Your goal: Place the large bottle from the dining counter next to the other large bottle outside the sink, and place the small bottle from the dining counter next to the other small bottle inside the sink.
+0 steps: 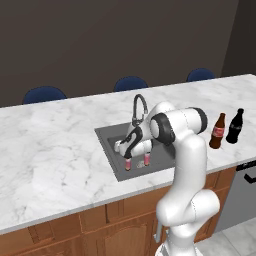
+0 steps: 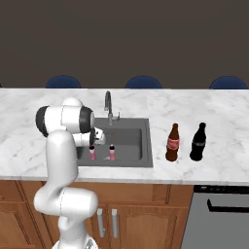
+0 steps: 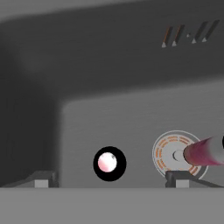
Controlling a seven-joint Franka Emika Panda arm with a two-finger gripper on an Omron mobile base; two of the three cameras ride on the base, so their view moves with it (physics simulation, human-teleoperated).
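Sink (image 1: 107,137), two small bottles (image 1: 147,159), tap (image 1: 139,106) behind

The pincer (image 1: 128,159) is clear of the arm's forearm in the left base view. In the hand view, the second small bottle (image 3: 205,151) is cut off by the right edge. Label text on the other large bottle (image 2: 172,143) is too small to read.

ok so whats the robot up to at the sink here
The white arm is bent down into the sink, with its end effector right above one of two small pink bottles standing on the basin floor; the other small bottle stands just beside it. The hand view looks straight down on that bottle's cap between the spread fingertips, so the end effector appears open. On the counter to the right of the sink, the brown bottle and the black bottle stand upright side by side.
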